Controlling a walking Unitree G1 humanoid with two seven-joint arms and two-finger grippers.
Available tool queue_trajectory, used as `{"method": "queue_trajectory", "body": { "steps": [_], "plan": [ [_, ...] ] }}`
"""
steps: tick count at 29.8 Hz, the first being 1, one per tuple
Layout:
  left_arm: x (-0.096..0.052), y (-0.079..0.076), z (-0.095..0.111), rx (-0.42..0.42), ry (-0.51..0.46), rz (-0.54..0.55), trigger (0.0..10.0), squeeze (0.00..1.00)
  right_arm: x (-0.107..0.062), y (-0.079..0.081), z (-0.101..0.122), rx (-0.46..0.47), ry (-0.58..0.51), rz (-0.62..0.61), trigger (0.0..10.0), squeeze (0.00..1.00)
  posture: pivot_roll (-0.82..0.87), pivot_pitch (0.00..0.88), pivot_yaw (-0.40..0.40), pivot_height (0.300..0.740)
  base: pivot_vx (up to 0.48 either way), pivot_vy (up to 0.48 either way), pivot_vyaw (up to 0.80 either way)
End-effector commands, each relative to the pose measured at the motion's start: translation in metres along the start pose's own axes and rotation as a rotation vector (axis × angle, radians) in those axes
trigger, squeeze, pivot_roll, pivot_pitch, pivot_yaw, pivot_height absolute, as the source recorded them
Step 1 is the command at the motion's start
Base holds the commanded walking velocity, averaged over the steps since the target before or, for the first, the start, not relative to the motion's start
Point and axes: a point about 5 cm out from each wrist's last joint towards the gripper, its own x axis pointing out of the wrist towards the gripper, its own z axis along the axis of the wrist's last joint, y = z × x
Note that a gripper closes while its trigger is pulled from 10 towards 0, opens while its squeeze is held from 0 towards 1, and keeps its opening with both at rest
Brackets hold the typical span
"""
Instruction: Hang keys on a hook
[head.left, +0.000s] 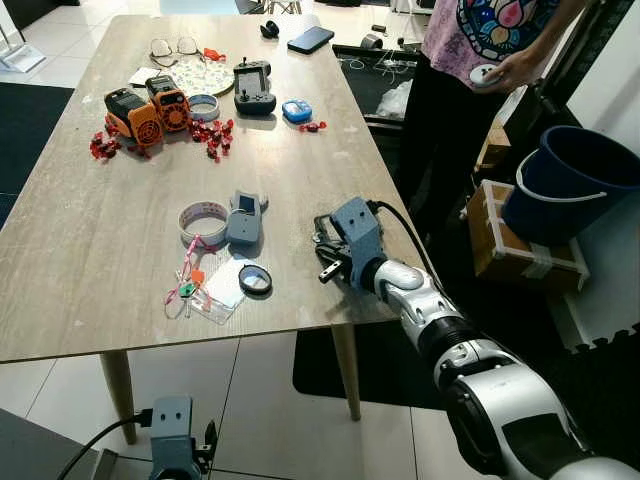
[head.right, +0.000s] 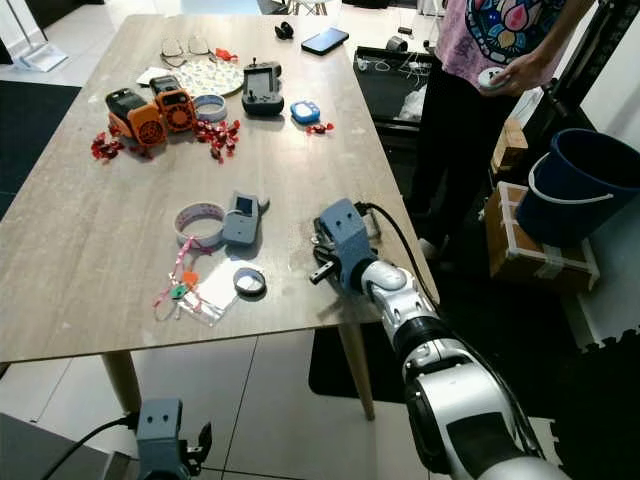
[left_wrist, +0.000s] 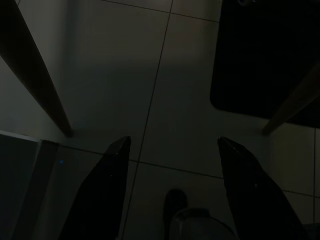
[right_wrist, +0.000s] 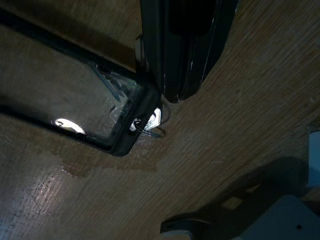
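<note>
Keys sit near the table's right edge, a small metal ring beside a clear black-framed holder. Probably light, stiff and slippery, so I'd go for the ring, not the flat blade. Right gripper has its jaws together with the tips at that ring; can't tell if it's actually pinched. Left gripper hangs in front of the table, fingers apart. Tape roll and lanyard bunch lie close together. Person and bucket crowd the right side.
</note>
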Motion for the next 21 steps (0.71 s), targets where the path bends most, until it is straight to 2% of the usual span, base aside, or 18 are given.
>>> {"method": "queue_trajectory", "body": {
  "steps": [1,3,6,9,12,13,17,21],
  "plan": [
    [-0.004,-0.004,-0.009,-0.001,0.033,-0.005,10.0,0.0,-0.002,-0.004,-0.004,0.057,-0.003,-0.041,0.0,0.0,0.07,0.185,-0.048,0.74,0.0,0.0,0.0],
    [-0.004,-0.004,-0.009,-0.001,0.033,-0.005,10.0,0.0,-0.002,-0.007,0.001,0.07,-0.027,-0.06,0.0,0.0,0.07,0.183,-0.048,0.74,0.0,0.0,0.0],
    [-0.004,-0.004,-0.009,0.0,0.033,-0.005,10.0,0.0,-0.004,-0.018,0.017,0.114,-0.135,-0.133,0.0,0.0,0.06,0.178,-0.049,0.74,0.0,0.0,0.0],
    [-0.004,-0.004,-0.009,0.0,0.032,-0.004,10.0,0.0,-0.005,-0.022,0.022,0.127,-0.168,-0.155,0.0,0.0,0.07,0.176,-0.05,0.74,0.0,0.0,0.0],
    [-0.004,-0.004,-0.009,-0.002,0.031,-0.004,10.0,0.0,-0.014,-0.041,0.034,0.199,-0.263,-0.28,0.4,0.0,0.06,0.175,-0.052,0.74,0.0,0.0,0.0],
    [-0.004,-0.004,-0.009,-0.003,0.031,-0.003,10.0,0.0,-0.017,-0.049,0.035,0.233,-0.283,-0.33,0.0,0.0,0.06,0.175,-0.052,0.74,0.0,0.0,0.0],
    [-0.003,-0.004,-0.009,-0.004,0.032,-0.003,10.0,0.0,-0.024,-0.06,0.033,0.286,-0.286,-0.394,0.0,0.0,0.06,0.18,-0.051,0.74,0.0,0.0,0.0],
    [-0.003,-0.005,-0.009,-0.005,0.034,-0.003,10.0,0.0,-0.03,-0.068,0.016,0.288,-0.175,-0.445,0.0,0.0,0.06,0.183,-0.052,0.74,0.0,0.0,0.0]
  ]
}}
